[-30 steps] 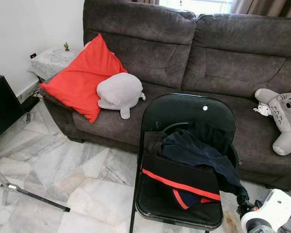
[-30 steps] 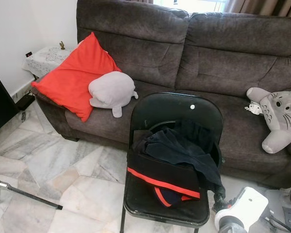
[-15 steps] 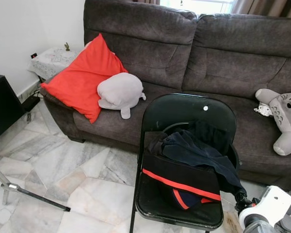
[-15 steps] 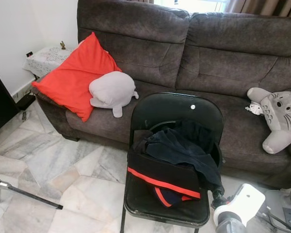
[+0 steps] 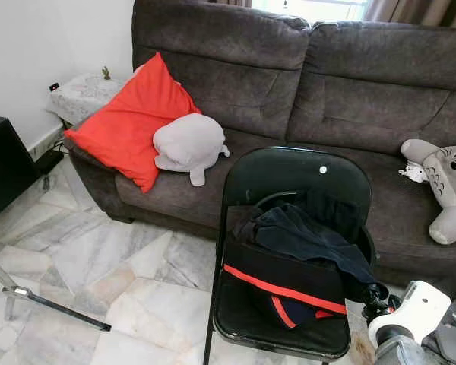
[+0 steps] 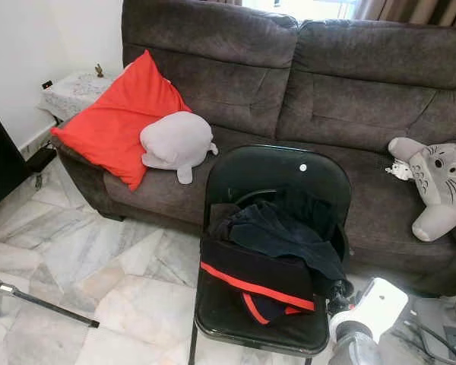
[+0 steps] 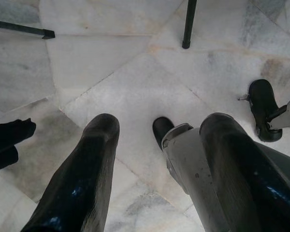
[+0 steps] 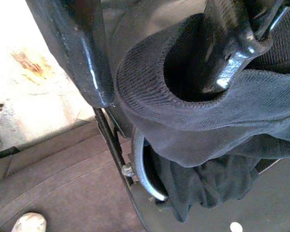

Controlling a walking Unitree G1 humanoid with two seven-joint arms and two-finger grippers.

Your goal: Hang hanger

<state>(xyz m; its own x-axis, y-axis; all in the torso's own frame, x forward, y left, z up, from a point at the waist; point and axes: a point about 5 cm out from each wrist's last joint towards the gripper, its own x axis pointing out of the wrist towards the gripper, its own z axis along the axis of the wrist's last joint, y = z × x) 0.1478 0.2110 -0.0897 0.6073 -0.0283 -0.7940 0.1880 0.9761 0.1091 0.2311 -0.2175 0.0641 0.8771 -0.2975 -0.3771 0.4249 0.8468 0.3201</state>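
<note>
A black folding chair [image 5: 296, 171] stands before the sofa with a dark jacket with a red stripe [image 5: 289, 262] heaped on its seat. A dark curved bar [image 5: 276, 198] peeks out above the heap; it may be the hanger. The jacket's sleeve cuff [image 8: 150, 121] hangs off the chair's right side. My right gripper [image 5: 374, 293] is at that cuff, open, one finger [image 8: 227, 43] inside the cuff opening and the other [image 8: 77, 48] outside it. My left gripper [image 7: 159, 123] hangs open over the marble floor.
The dark sofa [image 5: 349, 99] behind holds a red cushion [image 5: 129, 122], a grey plush [image 5: 188, 144] and a grey plush toy [image 5: 448, 186]. A small cloth-covered table [image 5: 80, 93] and black cabinet [image 5: 0, 163] stand left. A tripod leg [image 5: 57, 310] crosses the floor.
My right gripper has moved left, closing in on the sleeve cuff at the chair's right side. The jacket and chair have not moved.
</note>
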